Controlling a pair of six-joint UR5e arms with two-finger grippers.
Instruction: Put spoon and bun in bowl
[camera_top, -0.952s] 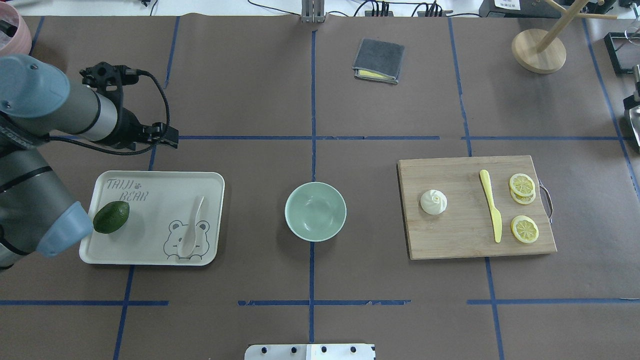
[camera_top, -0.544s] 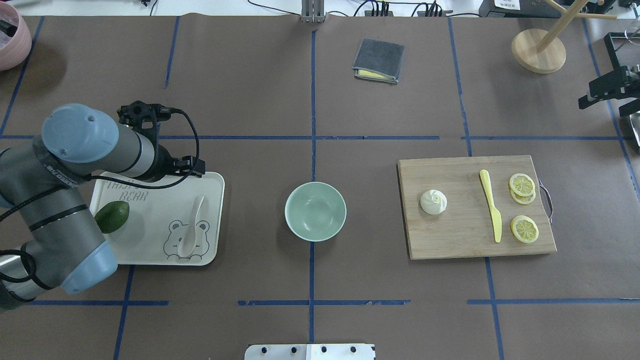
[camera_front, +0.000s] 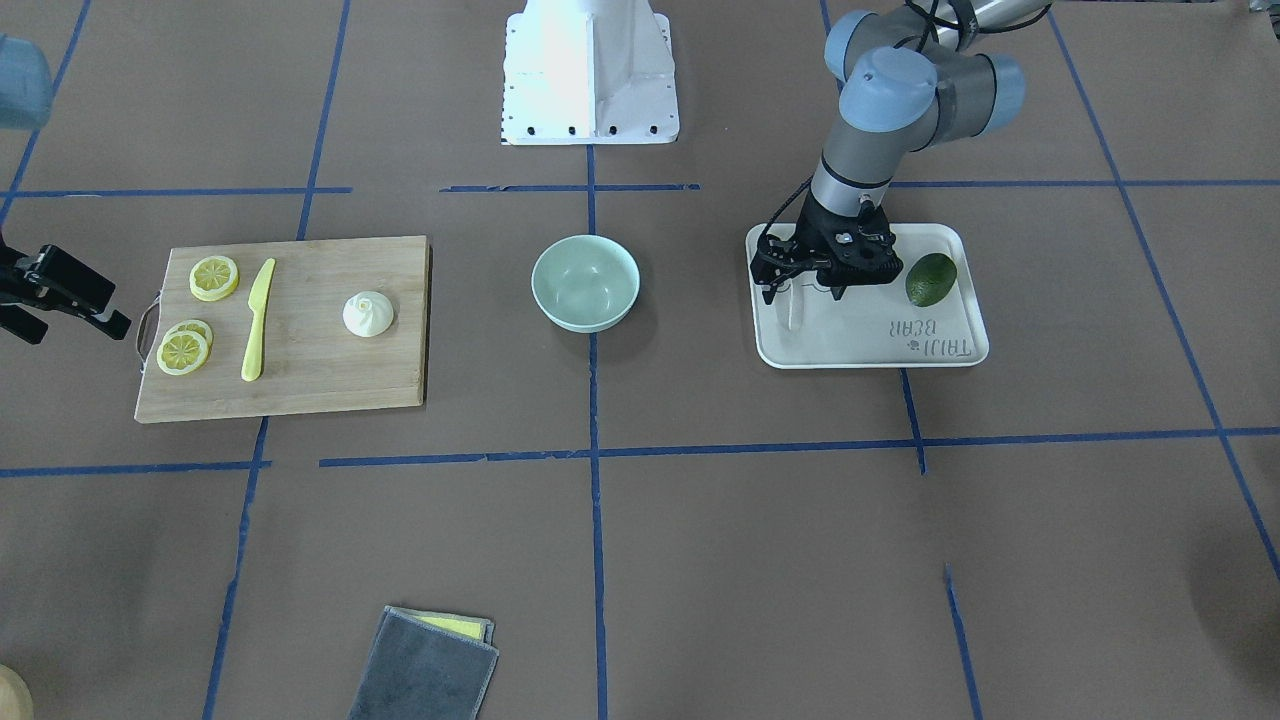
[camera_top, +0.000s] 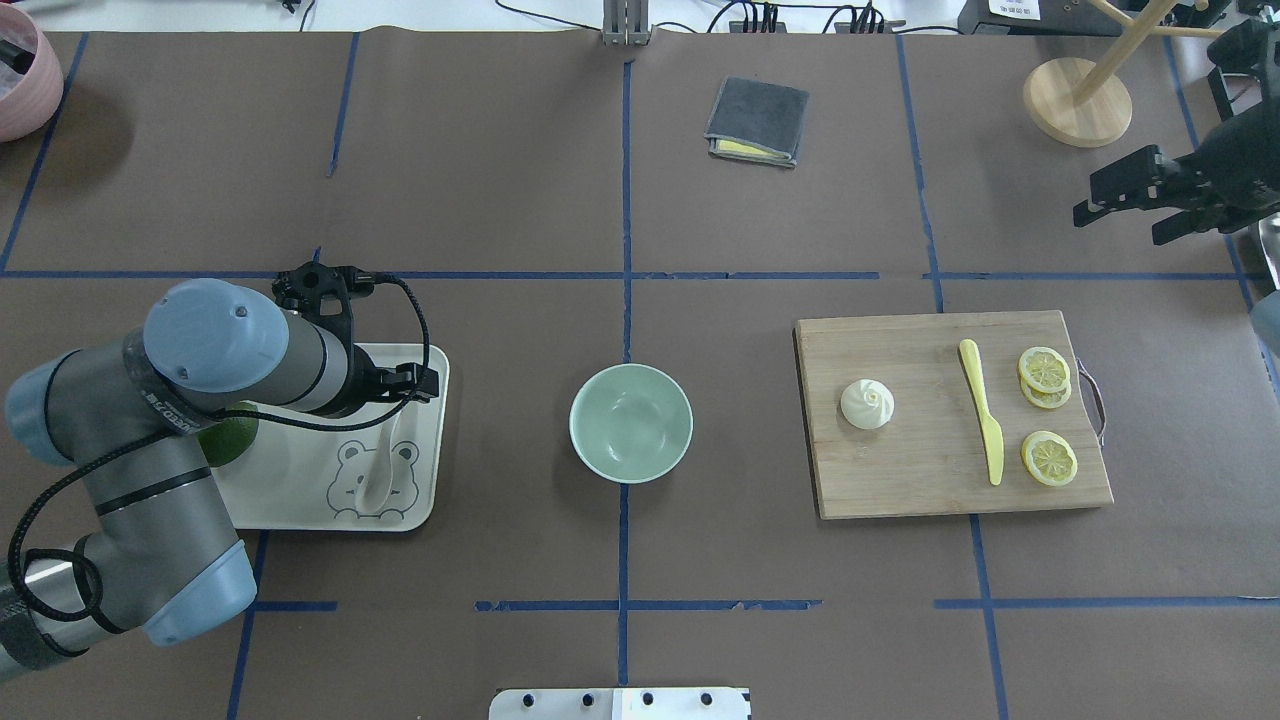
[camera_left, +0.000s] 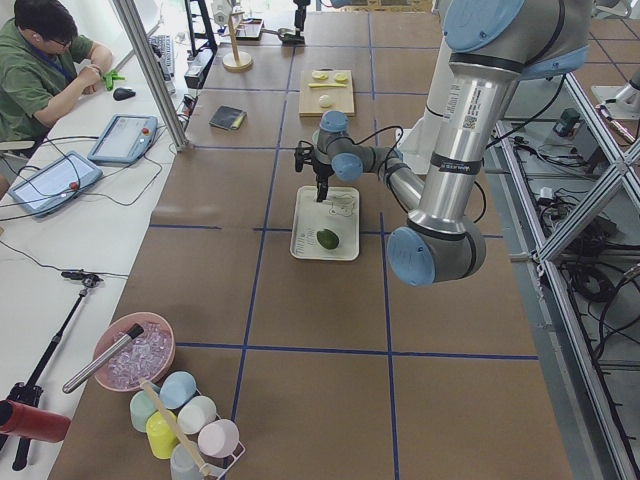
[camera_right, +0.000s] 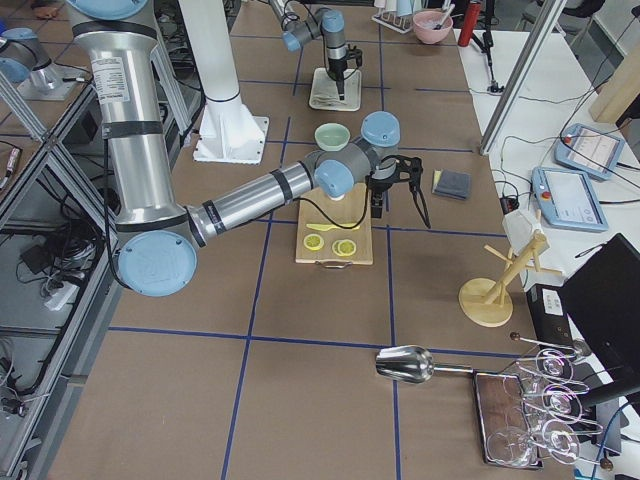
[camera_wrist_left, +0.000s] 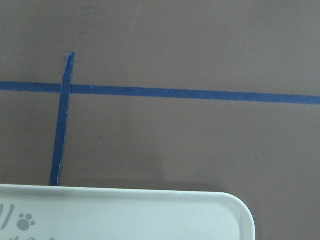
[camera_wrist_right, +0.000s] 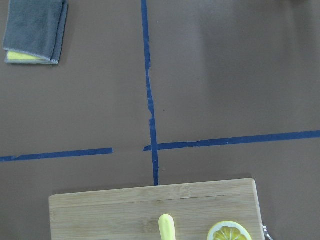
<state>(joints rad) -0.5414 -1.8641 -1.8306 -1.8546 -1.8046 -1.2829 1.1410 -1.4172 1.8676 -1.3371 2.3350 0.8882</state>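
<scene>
Whitish spoon (camera_top: 380, 478) lies on tray (camera_top: 300, 480), pleated bun (camera_top: 867, 404) on board (camera_top: 920, 480), bowl (camera_top: 631, 423) between.

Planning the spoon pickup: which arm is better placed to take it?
Left. The left gripper hangs open right over the spoon on the tray. The right gripper is far off, past the cutting board.

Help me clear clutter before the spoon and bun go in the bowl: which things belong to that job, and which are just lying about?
Belong to the job: spoon, bun, bowl.

Just lying about: tray, avocado, cutting board, knife, lemon slices, folded cloth.
</scene>
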